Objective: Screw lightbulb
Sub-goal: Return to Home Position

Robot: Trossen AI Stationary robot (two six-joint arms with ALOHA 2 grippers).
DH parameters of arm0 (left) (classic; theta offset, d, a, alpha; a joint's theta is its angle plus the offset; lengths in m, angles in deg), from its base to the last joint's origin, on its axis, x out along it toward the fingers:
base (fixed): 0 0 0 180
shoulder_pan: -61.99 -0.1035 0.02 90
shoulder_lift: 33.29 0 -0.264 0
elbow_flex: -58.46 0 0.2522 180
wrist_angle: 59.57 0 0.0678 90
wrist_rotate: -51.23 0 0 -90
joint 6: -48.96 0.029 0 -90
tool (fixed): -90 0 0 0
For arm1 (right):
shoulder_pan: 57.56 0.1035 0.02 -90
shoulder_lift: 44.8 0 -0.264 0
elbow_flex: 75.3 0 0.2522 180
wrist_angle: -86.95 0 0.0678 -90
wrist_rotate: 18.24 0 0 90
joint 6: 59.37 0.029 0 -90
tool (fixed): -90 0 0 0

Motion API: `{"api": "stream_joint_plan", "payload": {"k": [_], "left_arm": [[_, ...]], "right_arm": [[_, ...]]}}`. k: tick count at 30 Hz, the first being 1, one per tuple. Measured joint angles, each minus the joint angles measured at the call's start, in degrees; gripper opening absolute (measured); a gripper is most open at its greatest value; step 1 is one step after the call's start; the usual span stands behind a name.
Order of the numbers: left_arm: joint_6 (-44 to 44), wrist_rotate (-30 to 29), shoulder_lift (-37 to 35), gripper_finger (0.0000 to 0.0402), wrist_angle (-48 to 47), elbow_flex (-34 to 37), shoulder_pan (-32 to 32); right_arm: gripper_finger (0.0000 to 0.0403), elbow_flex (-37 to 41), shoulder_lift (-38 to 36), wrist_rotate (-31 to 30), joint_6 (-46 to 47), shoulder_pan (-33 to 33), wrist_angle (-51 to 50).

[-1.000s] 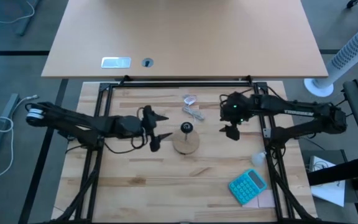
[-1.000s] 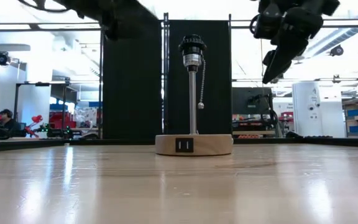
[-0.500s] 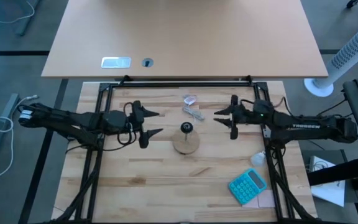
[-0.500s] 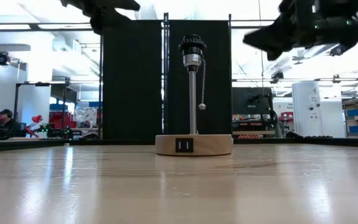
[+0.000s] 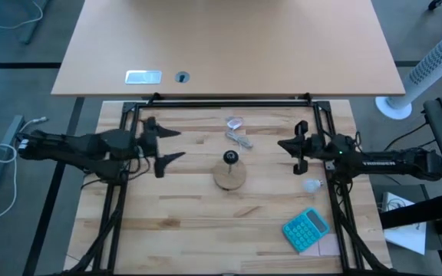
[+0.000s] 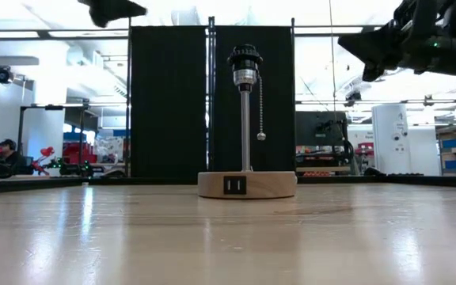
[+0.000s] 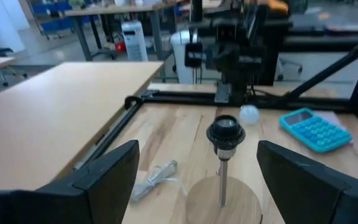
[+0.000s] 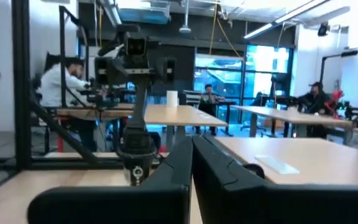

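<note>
While the lightbulb (image 5: 311, 185) lies on the table (image 5: 175, 222) close beside the right arm, between it and a calculator (image 5: 306, 228), the lamp (image 5: 230, 176) stands apart at centre. The left gripper (image 5: 181, 144) hangs wide open left of the lamp; the right gripper (image 5: 282, 145), fingers pressed together, hangs to its right.

A pale tan desk (image 5: 229, 46) is seen across the top of the high view, grey floor (image 5: 6, 88) is shown around it, and a white tower fan (image 5: 440, 55) is placed at the right edge. In the low view, a black panel (image 6: 172, 103) is set mid-frame before a brightly lit workshop.
</note>
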Motion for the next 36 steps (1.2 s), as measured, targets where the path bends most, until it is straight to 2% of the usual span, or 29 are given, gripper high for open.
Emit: {"api": "stream_joint_plan", "payload": {"k": [3,7,12,16,27,31,34,36], "left_arm": [[-0.4,0.0,-5.0,0.0316,-4.9,0.0,0.0],[-1.6,0.0,-8.7,0.0316,-10.6,0.1,0.0],[-1.9,0.0,-10.2,0.0316,-11.0,0.1,0.0],[-1.5,0.0,-10.0,0.0316,-10.3,0.1,0.0],[2.0,0.9,-6.5,0.0316,-6.1,0.5,0.0],[6.1,8.8,-7.7,0.0316,4.2,4.6,0.0],[5.5,9.1,-10.2,0.0316,8.6,8.1,-0.2],[4.6,8.2,-12.7,0.0316,8.2,10.9,-0.3]], "right_arm": [[0.0001,0.2,-5.4,0.0,-0.2,0.0,-7.1],[0.0000,-1.3,-12.3,-1.8,-3.7,0.0,-22.9],[0.0000,-3.3,-18.2,-2.1,-4.7,0.0,-38.3],[0.0002,-3.9,-19.9,-4.5,-1.0,0.0,-39.2],[0.0003,-3.9,-20.1,-6.3,-1.8,0.0,-39.4],[0.0001,-3.0,-20.1,-4.5,-1.7,0.1,-39.5],[0.0001,-2.3,-20.5,-4.6,-2.1,0.1,-39.9],[0.0002,-2.3,-21.6,-4.9,-2.8,0.1,-39.4]]}}
